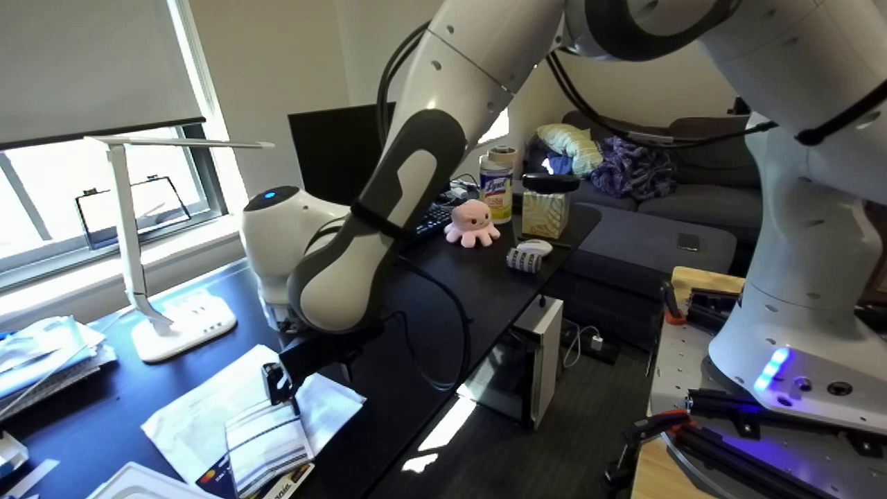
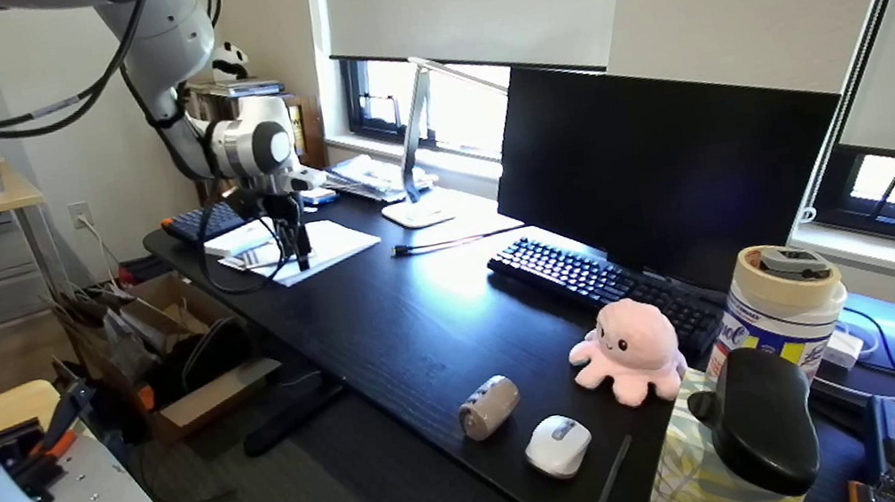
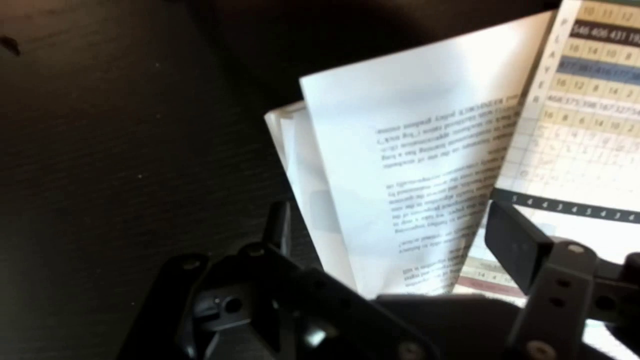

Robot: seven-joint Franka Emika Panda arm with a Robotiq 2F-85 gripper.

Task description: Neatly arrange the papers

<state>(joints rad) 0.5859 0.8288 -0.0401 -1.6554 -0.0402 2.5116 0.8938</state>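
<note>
Daylight blows out the windows (image 2: 472,120) and glares off the dark desk (image 2: 389,332). Sunlight streaks the shadowed floor (image 1: 582,443). In the wrist view, the printed sheet (image 3: 400,170) looks blurred.

The bench (image 2: 386,319) is black, and so is the end effector (image 3: 395,235). The paper (image 3: 415,165) is white with rows of dark words. The card (image 3: 580,160) has tan, blue and red stripes. The toy octopus (image 2: 632,347) is pink.

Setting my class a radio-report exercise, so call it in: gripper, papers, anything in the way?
Gripper open, not gripping. Papers skewed, edges unaligned. Scorecard lies across the printed sheet, may hamper squaring up.
</note>
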